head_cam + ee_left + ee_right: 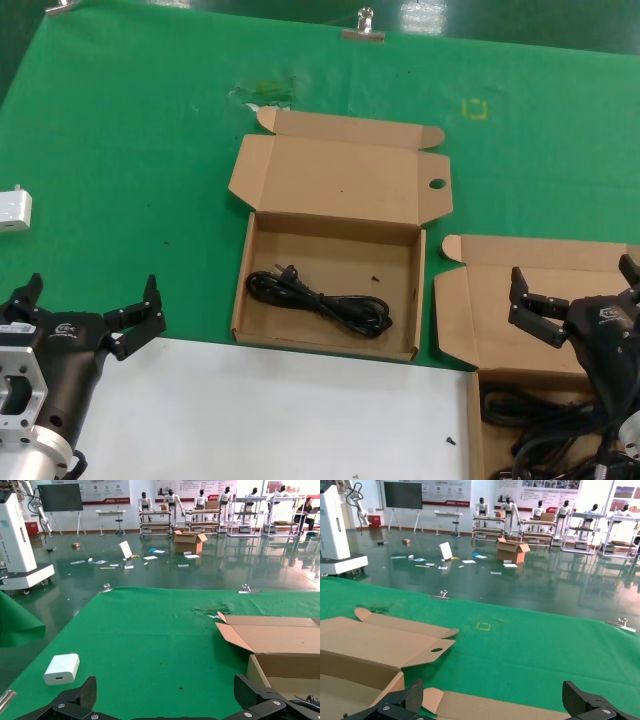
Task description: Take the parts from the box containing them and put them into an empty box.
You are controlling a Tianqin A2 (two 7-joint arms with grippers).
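The box with a round hole in its lid flap stands open at the table's middle, with one coiled black cord on its floor. At the lower right, the box containing the parts holds a heap of black cords, its lid folded back. My right gripper hovers open over that lid, holding nothing; its wrist view shows the gripper above the lid. My left gripper waits open at the lower left, to the left of the middle box.
A white adapter lies on the green cloth at the far left, also seen as a white adapter ahead of my left gripper. A white board covers the near edge. Metal clips pin the cloth's far edge.
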